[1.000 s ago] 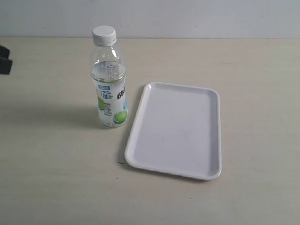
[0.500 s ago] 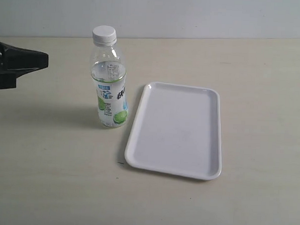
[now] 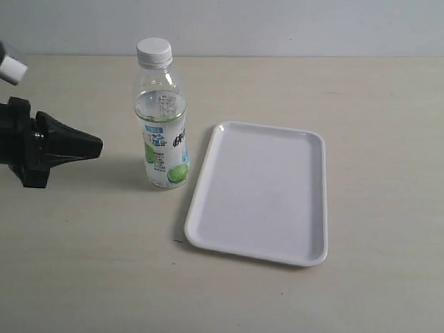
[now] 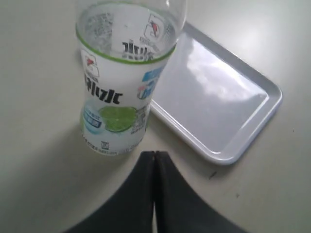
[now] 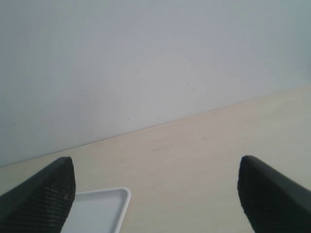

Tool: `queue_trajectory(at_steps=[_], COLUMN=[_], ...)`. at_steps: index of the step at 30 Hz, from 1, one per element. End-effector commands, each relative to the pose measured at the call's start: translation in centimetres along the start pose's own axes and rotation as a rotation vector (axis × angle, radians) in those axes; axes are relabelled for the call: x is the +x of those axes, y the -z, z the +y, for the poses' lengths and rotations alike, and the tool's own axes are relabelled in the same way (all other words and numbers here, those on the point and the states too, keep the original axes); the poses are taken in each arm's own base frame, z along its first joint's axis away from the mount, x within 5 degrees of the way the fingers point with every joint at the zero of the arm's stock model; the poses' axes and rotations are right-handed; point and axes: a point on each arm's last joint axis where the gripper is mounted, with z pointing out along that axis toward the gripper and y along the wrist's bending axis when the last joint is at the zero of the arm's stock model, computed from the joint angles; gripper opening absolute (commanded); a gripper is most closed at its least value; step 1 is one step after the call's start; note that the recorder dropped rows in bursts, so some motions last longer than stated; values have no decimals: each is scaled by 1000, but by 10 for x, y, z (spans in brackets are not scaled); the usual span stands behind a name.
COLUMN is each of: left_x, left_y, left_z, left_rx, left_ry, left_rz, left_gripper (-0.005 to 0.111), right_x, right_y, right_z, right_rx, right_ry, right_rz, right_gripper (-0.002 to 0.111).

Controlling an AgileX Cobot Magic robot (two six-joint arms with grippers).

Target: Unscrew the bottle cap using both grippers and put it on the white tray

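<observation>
Exterior view: you see the clear plastic bottle upright on the pale matte bench, the small ribbed white bottle cap screwed on its neck. The white tray, glossy and rectangular with rounded corners and a raised rim, lies flat just beside the bottle. The left gripper, matte black and tapering to a point, aims at the bottle's label from the left, near it but apart. Its arm is cut off at the frame edge.

Left wrist view: your left gripper's fingers lie pressed together with no gap, holding nothing. The bottle's neck and cap are cut off, and the bottle hides part of the tray.

Right wrist view: the right gripper is spread wide and empty. Only its two rough-textured fingertips show, at opposite frame edges. One rounded tray corner shows between them, below a plain grey wall.
</observation>
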Motion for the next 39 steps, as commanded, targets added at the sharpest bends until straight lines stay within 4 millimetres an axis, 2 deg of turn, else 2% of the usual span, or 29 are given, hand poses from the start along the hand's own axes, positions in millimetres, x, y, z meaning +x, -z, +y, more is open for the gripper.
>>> queue_trajectory(at_steps=[1,4,8,11,14,18,25,39], left_x=[6,6,-13,-20,-23,-33,-34,-34], left_y=[-13,-12,-4,2,2,3,4,7], left_z=[4,8,3,0,2,-7,-10,-12], left_rx=[43,72,116,102,30,83,111,126], left_ry=[-28,-111,-218,-340,-382,-338,-320,-18], left_rz=[59,118,100,162,193,100,86,89], left_gripper=[7,12,0,0,0,0,0,0], right_x=[1,1,1,1,1,1,1,1], right_y=[0,0,0,0,0,0,0,0], right_z=[0,0,0,0,0,0,0,0], right_rx=[-8,-8,-8,-8,-8,-8,-8,-8], right_ry=[11,11,11,11,11,11,11,11], right_rz=[-7,-7,-7,-7,-7,-7,-7,-7], right_gripper=[86,86,86,86,86,86,86,86])
